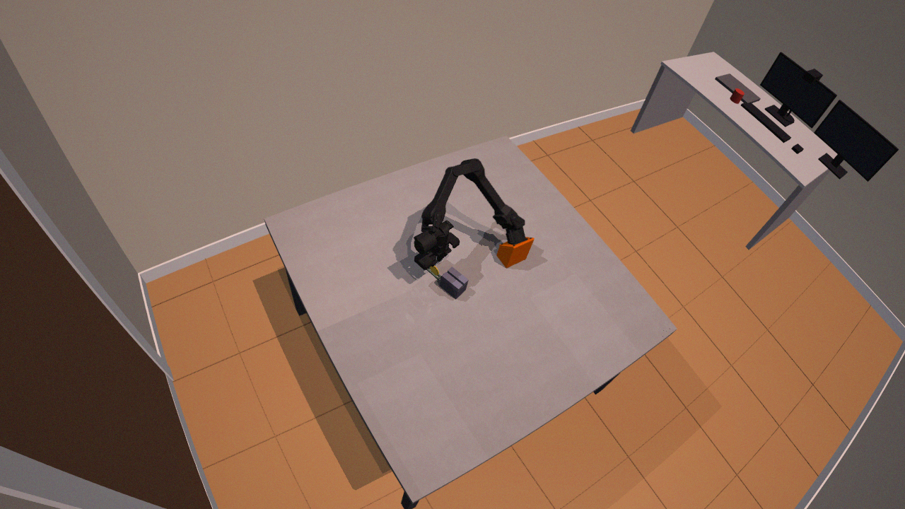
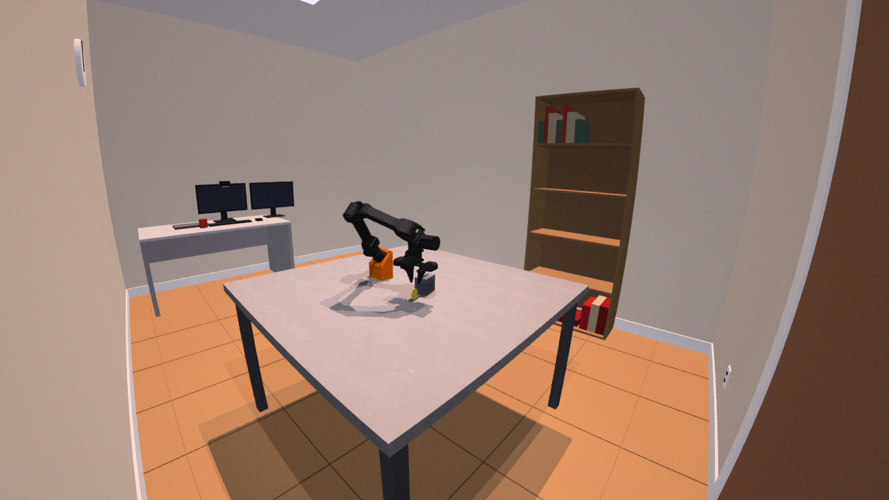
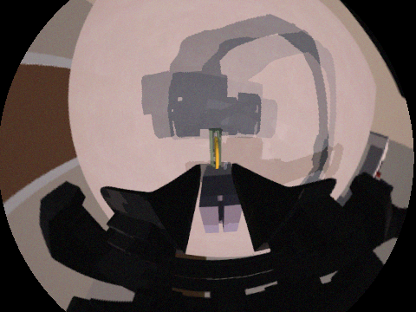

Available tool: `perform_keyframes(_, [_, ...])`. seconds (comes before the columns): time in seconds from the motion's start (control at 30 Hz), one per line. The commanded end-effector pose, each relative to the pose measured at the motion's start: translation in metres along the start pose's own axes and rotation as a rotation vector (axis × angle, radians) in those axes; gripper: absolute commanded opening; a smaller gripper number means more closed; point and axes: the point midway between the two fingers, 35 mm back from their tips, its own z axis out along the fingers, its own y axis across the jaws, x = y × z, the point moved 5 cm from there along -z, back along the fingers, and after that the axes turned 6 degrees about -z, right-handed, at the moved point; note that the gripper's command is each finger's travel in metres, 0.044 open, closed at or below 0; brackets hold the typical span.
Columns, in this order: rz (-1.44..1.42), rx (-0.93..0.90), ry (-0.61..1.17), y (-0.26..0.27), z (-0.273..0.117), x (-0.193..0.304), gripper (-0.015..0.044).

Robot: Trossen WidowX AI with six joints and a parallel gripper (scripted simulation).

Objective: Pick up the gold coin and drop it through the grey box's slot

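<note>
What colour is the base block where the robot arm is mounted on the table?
The base block is bright orange. It shows best in the top view, near the grey box.

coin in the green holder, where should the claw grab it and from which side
Grip the coin's upper half, which stands clear of the dark-green holder, coming straight down from above. It stands on edge, so one finger goes on each flat face. The claw is open and hovers above, holding nothing.
</note>
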Motion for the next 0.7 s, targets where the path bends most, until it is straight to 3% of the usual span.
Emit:
perform_keyframes(0.0, [-0.007,0.006,-0.003,-0.002,0.008,0.000,0.0161])
perform_keyframes(0.67, [-0.007,0.005,-0.003,-0.001,0.039,0.000,0.0161])
